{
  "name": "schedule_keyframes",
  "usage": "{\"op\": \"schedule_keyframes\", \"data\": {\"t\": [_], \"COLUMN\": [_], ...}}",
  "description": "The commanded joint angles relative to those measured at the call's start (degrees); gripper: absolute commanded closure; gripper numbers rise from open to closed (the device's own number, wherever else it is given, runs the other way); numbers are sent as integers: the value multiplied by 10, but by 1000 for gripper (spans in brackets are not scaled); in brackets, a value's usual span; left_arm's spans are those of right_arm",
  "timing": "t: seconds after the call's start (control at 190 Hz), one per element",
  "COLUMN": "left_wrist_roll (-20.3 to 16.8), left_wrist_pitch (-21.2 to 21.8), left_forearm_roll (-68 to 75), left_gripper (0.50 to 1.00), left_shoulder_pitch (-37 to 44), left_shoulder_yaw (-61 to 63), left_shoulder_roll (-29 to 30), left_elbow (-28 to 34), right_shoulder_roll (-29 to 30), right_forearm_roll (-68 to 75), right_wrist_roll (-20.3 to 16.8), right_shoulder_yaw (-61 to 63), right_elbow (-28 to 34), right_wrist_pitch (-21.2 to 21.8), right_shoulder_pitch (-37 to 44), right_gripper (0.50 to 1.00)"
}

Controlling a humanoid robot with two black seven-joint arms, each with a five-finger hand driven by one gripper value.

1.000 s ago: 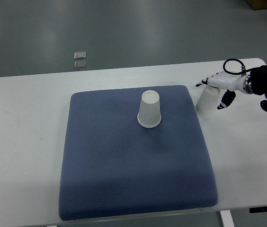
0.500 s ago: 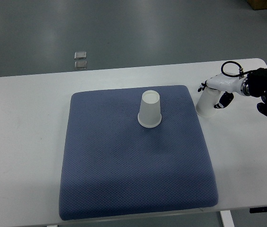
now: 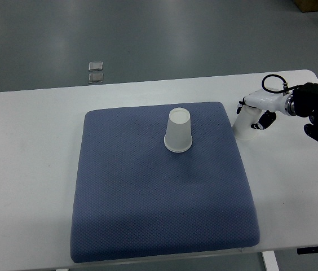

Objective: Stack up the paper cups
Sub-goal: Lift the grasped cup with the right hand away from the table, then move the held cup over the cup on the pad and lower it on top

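Note:
A white paper cup (image 3: 178, 131) stands upside down on the blue mat (image 3: 159, 186), near its far middle. A second white paper cup (image 3: 243, 125) is at the mat's right edge on the white table, also mouth down. My right hand (image 3: 256, 114) comes in from the right edge and is shut on this second cup, with white fingers over its top and dark fingers behind it. The left arm does not show.
The white table (image 3: 29, 169) extends around the mat on the left, right and far sides. Two small square metal plates (image 3: 96, 72) lie on the grey floor beyond the table's far edge. My right forearm (image 3: 317, 107) is dark and bulky at the right edge.
My right hand has shifted slightly left and toward the near side and closed on the second cup. The cup on the mat has not moved.

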Motion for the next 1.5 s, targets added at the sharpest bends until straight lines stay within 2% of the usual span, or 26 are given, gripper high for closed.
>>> {"op": "schedule_keyframes", "data": {"t": [0.0,0.711,1.037,1.232,1.495], "left_wrist_roll": [0,0,0,0,0], "left_wrist_pitch": [0,0,0,0,0], "left_forearm_roll": [0,0,0,0,0], "left_gripper": [500,500,500,500,500], "left_shoulder_pitch": [0,0,0,0,0], "left_shoulder_yaw": [0,0,0,0,0], "left_shoulder_roll": [0,0,0,0,0], "left_elbow": [0,0,0,0,0], "right_shoulder_roll": [0,-8,-3,-6,-7], "right_forearm_roll": [1,1,1,7,15], "right_wrist_roll": [0,14,17,45,48], "right_shoulder_yaw": [0,2,2,4,6], "right_elbow": [-1,7,54,95,133], "right_wrist_pitch": [0,28,93,162,223], "right_shoulder_pitch": [1,86,160,218,272], "right_gripper": [920,912,910,910,910]}}
